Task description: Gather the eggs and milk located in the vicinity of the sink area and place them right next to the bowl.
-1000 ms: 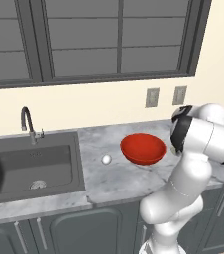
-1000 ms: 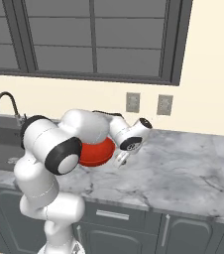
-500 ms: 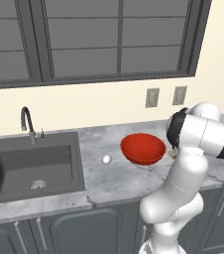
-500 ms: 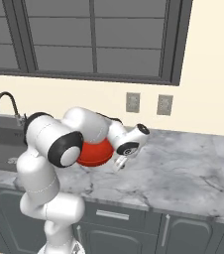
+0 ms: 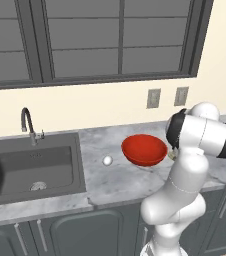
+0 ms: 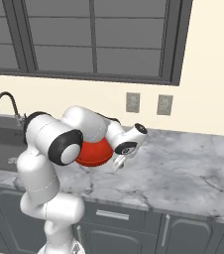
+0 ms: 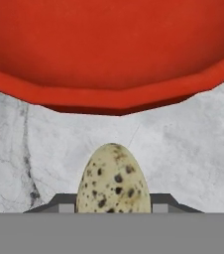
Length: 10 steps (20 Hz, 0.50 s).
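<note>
- Counter (image 6: 183, 168): grey marbled stone, runs w/ the wall under the window; dark cabinets below.
- Sink (image 5: 32, 167): dark grey basin sunk into the counter's left part, round drain at its bottom, curved faucet (image 5: 27, 122) at the back edge.
- Bowl (image 5: 144, 149): red, glossy, sits on the counter right of the sink, well apart from it. In hand view its rim and inside span the top, v. close to the claw.
- Claw (image 7: 113, 208): low over the counter just beside the bowl's right side; jaws closed on a speckled egg (image 7: 113, 181). Beige w/ dark spots, pointed end toward the bowl, not touching it. Can't tell if the egg's touching the counter.
- White egg (image 5: 107, 160): lies on the counter betw. sink and bowl, nearer the bowl's edge, apart from both.
- Two outlets (image 6: 133, 102) on the wall behind the bowl.
</note>
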Tool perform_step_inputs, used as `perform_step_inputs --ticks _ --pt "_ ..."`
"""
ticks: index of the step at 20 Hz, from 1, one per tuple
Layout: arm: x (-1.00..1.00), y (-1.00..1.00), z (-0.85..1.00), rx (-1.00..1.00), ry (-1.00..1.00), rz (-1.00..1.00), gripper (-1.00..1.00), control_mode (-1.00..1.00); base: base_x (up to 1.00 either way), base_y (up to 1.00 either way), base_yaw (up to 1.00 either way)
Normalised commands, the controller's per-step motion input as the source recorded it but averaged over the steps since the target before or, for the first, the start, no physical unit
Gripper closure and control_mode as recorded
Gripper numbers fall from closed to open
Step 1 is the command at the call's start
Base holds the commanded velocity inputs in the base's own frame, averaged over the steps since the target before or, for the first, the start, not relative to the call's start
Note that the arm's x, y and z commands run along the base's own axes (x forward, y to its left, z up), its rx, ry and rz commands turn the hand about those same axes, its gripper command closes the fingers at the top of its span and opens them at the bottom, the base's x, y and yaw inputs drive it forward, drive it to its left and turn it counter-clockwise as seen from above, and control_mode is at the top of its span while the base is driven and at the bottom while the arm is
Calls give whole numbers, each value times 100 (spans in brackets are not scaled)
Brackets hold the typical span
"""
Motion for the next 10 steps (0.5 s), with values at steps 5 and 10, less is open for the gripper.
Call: perform_step_inputs --ticks 5,10 --pt "0 0 0 0 0 0 -100 -100 0 0 0" --pt "0 5 0 0 0 0 -100 -100 0 0 0"
